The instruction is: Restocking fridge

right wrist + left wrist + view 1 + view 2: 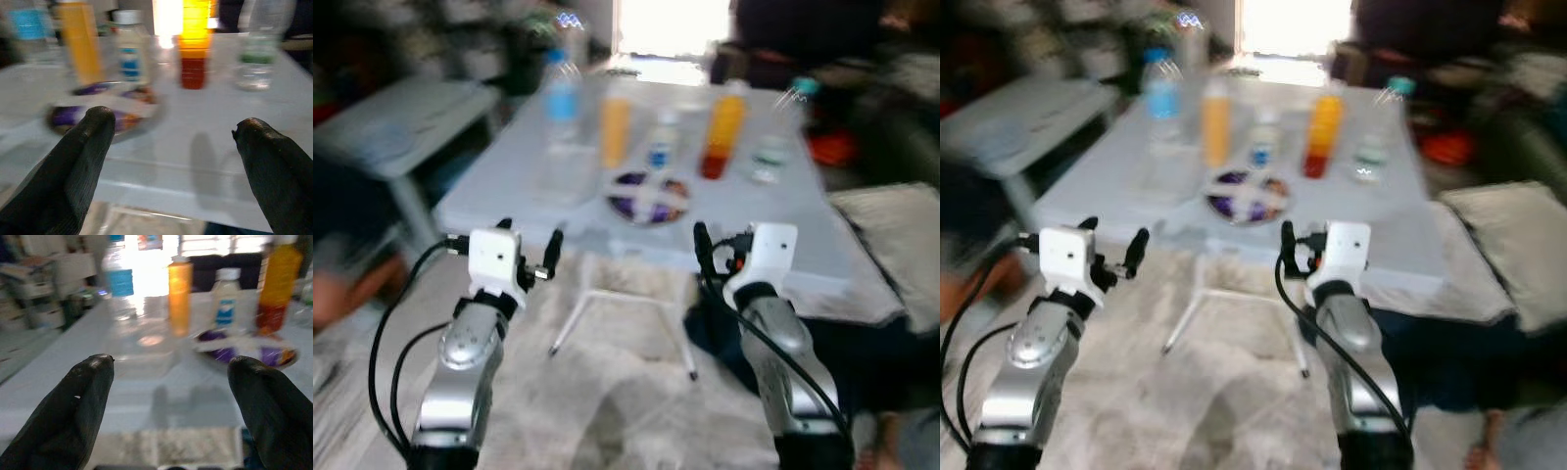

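Observation:
A pale folding table (509,201) stands in front of me with drinks on it. From left to right they are a water bottle with a blue label (563,98), an orange juice bottle (616,130), a small white bottle (661,145), an orange-and-red bottle (722,135) and a clear bottle with a green label (771,147). A round purple packet (649,196) lies near the front edge, beside a clear plastic tub (142,345). My left gripper (530,237) and right gripper (722,243) are both open and empty, raised just short of the table's near edge.
A grey bench (401,122) stands to the left of the table. A light cushion (891,235) lies at the right, with dark cloth (862,357) on the floor below it. White table legs (579,311) cross the rug. The views are blurred.

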{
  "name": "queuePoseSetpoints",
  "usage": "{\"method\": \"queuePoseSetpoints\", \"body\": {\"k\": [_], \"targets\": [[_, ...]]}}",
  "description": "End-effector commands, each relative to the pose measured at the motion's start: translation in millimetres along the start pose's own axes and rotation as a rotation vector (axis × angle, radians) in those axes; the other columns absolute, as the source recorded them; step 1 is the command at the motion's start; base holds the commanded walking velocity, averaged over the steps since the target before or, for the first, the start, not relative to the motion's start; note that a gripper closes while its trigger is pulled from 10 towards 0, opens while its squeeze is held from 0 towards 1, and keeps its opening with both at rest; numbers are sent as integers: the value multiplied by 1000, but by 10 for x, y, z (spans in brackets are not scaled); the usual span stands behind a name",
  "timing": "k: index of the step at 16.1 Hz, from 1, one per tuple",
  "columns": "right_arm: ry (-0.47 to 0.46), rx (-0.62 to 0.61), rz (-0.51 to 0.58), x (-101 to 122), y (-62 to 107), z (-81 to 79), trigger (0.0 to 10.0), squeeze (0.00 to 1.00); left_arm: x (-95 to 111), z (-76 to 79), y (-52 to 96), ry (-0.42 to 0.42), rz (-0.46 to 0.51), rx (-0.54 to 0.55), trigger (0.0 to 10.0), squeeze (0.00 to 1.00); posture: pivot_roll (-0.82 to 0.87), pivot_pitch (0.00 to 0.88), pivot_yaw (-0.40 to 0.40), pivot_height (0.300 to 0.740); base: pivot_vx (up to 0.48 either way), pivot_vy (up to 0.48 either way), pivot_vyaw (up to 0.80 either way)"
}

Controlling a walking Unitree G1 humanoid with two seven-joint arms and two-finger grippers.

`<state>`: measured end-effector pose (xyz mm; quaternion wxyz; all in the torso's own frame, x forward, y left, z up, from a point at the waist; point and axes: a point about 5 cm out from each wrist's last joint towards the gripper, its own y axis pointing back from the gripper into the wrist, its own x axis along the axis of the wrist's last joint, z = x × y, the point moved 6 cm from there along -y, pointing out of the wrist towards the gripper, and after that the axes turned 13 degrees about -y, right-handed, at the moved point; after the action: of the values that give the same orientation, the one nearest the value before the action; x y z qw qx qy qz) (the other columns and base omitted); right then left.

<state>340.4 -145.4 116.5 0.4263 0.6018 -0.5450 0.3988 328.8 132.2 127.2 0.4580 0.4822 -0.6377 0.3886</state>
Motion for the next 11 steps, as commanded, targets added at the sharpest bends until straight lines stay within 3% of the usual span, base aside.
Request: {"method": "queuePoseSetpoints", "body": {"k": [1, 5, 8, 11], "targets": [[5, -25, 21, 68, -8, 71, 10000, 0, 63, 80, -21, 8, 22, -21, 10000, 0, 27, 0, -27, 740, 334, 345, 0], [6, -29, 13, 53, -6, 82, 10000, 0, 61, 100, -24, 7, 21, -23, 10000, 0, 25, 0, -28, 740, 293, 378, -145], [5, -35, 3, 22, -5, 101, 10000, 0, 64, 109, -30, 2, 24, -25, 10000, 0, 25, 0, -28, 740, 0, 288, -800], [2, -33, 6, 23, -10, 93, 10000, 0, 87, 111, -31, -7, 40, -26, 10000, 0, 27, 0, -27, 740, 0, 144, -135]]}}
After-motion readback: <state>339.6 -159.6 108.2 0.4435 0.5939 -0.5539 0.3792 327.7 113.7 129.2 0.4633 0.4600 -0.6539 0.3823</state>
